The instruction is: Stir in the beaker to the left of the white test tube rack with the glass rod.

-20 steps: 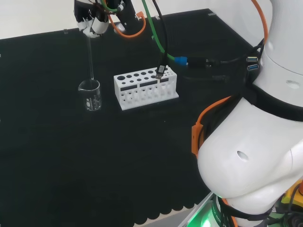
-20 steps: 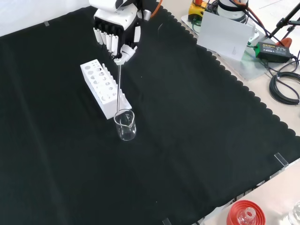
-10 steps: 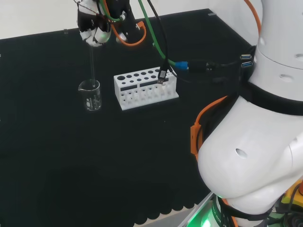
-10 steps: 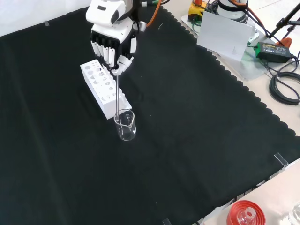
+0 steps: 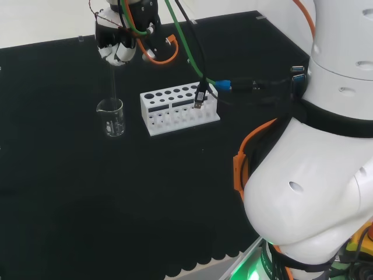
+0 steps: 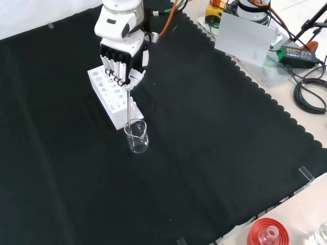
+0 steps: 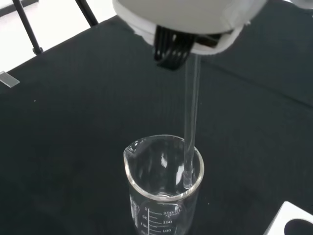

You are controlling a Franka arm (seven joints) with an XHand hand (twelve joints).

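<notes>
Wrist view: hand [image 6: 121,56] pinches glass rod [image 7: 191,127] | tip inside beaker [image 7: 164,188] below | circle gently, avoid wall and rack [image 5: 179,109].

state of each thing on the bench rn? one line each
hand: shut on the rod, above the beaker
rod: near upright, lower end inside the beaker near its wall
beaker: upright on the cloth, looks empty
rack: upright beside the beaker, holes empty
</notes>
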